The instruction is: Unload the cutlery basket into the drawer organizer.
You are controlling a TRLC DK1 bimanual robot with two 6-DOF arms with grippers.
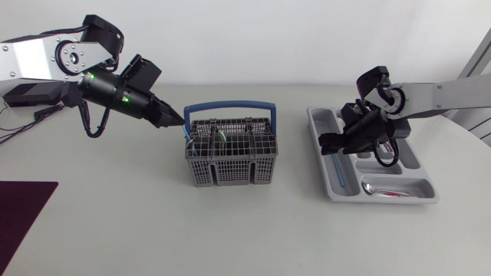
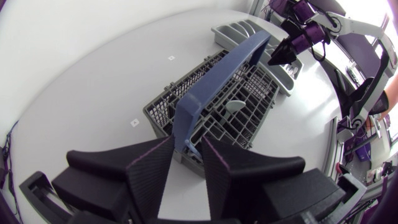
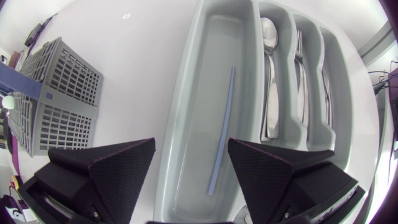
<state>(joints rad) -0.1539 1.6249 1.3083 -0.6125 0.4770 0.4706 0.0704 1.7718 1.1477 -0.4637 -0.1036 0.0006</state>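
**Both grippers empty: left at the basket handle, right over the organizer**

A dark maroon mat (image 1: pixel 23 218) lies at the table's near left corner. The left arm enters from the left, and the left gripper (image 1: pixel 172 117) points at the left end of the cutlery basket (image 1: pixel 230 165). Its fingers (image 2: pixel 152 177) stand a narrow gap apart and hold nothing. In the left wrist view the near foot of the blue handle (image 1: pixel 230 106) sits just ahead of the tips; contact cannot be judged. The grey wire basket stands upright near the table's middle, and a pale rounded utensil end (image 2: pixel 235 106) shows inside it.

Well to the right lies the grey drawer organizer (image 1: pixel 426 186). The right gripper (image 1: pixel 331 142) hovers over its long left compartment with its fingers (image 3: pixel 118 162) spread wide and nothing between them. Below them a thin blue stick (image 3: pixel 222 130) lies lengthwise on that compartment's floor. A spoon and other cutlery (image 3: pixel 269 74) fill the narrower compartments beside it, and one more spoon (image 1: pixel 383 189) rests in the cross compartment at the near end.
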